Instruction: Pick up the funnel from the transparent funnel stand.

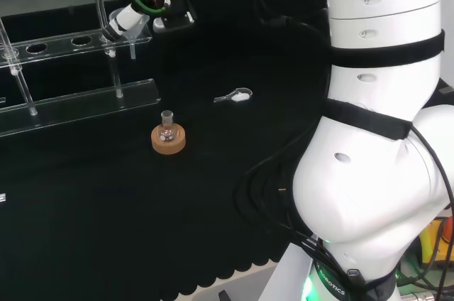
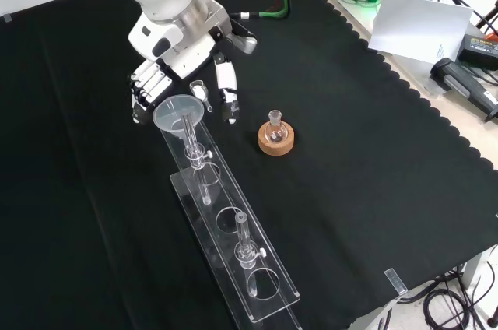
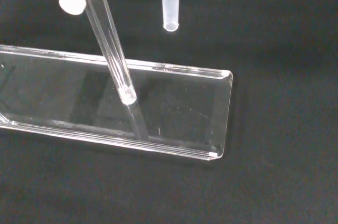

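The black cloth-covered surface (image 2: 366,174) lay mostly bare, its scalloped edge running along the right of the front view, with cables and boxes beyond it. The black and white hand (image 2: 159,85) hovered with relaxed, uncurled fingers, holding nothing, at the far end of the long transparent funnel stand (image 2: 233,244). The clear plastic funnel (image 2: 177,112) sat in the stand's end hole just below the fingers. To the hand's right, apart, a small glass flask (image 2: 275,124) stood on a cork ring (image 2: 276,142).
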`<state>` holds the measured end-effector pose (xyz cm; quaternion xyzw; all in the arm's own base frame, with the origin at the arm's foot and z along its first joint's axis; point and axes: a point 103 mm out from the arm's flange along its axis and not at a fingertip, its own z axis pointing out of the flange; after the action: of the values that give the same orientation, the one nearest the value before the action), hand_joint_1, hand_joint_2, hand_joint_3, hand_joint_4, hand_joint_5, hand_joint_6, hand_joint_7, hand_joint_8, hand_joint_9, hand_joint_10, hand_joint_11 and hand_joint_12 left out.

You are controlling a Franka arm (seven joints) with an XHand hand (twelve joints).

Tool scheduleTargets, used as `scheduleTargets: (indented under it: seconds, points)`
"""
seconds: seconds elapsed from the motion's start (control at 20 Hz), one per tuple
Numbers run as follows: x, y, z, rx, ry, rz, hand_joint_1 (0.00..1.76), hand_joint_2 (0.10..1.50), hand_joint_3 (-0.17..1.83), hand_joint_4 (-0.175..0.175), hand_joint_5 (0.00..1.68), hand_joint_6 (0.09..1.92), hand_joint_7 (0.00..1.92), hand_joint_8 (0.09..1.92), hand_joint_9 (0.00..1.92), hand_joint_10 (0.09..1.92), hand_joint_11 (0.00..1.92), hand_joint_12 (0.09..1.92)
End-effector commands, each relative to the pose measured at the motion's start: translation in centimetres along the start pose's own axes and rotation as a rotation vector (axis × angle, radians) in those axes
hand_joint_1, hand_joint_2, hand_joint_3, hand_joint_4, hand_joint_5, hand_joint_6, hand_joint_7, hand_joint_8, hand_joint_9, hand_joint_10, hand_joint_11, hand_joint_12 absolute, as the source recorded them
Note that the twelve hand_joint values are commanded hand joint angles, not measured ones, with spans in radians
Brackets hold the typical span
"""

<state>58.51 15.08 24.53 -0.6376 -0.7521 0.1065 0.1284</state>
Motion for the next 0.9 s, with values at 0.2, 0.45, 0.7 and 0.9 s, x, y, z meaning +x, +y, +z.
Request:
scheduleTargets:
  seconds: [0.2,0.45,0.7,0.9]
  points:
    - [-0.04,0.27,0.49,0.019,-0.012,0.003,0.47,0.67,0.02,-0.005,0.05,0.09,0.14,0.64,0.01,0.87,0.00,1.15]
    - [-0.18,0.20,0.64,0.013,-0.001,0.014,0.50,0.69,0.03,-0.002,0.10,0.09,0.20,0.66,0.04,0.90,0.00,1.16]
    - [-0.24,0.21,0.60,-0.001,0.001,0.027,0.53,0.73,0.05,0.002,0.20,0.09,0.32,0.63,0.12,0.89,0.00,1.19]
    - [-0.26,0.23,0.57,-0.019,-0.002,0.030,0.58,0.75,0.07,0.002,0.26,0.09,0.39,0.61,0.17,0.87,0.00,1.20]
